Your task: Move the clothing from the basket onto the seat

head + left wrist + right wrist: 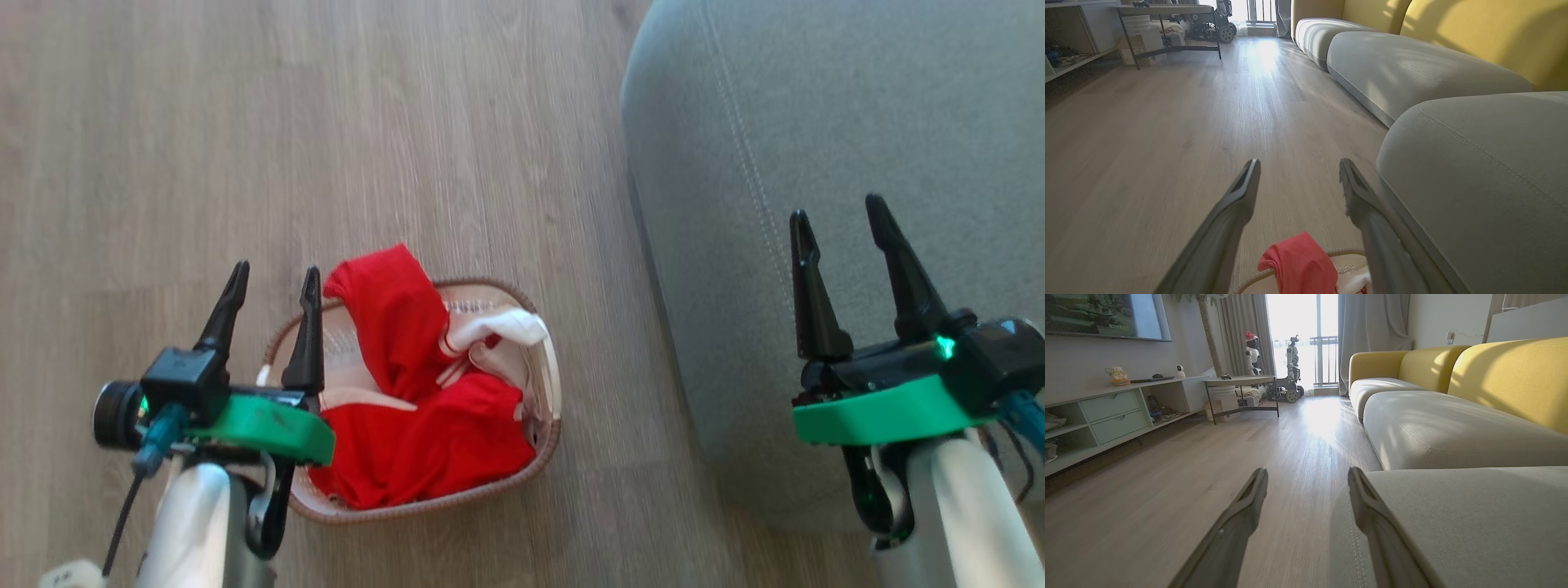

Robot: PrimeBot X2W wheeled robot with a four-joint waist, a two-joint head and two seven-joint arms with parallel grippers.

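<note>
The small oval cream-white plastic basket (424,508) with perforated sides and a brown woven-look rim stands on the pale wood-grain plank floor (245,122), near the left edge of the large grey-green fabric upholstered seat (857,98) but not touching it. The bright red soft fabric clothing (408,392) with white trim lies inside the basket. One red fold rises over the far rim, and a white band rests toward the right rim. The seat surface beside its double line of stitching carries no garment. The left tool (277,268) hangs above the left rim of the basket; its two long dark fingers are spread apart and grasp nothing. In the left wrist view the left tool (1299,162) points along the floor, with the red clothing (1298,261) and the basket (1347,263) at the bottom edge between the fingers, and the rounded corner of the seat (1486,171) to the right. The right tool (837,207) hangs over the seat near its left edge, fingers likewise spread and released, grasping nothing. In the right wrist view the right tool (1307,470) straddles the left edge of the seat (1474,522), one finger over the floor and one over the cushion. Further grey cushions (1433,428) with yellow backrests (1515,375) extend beyond the seat.
</note>
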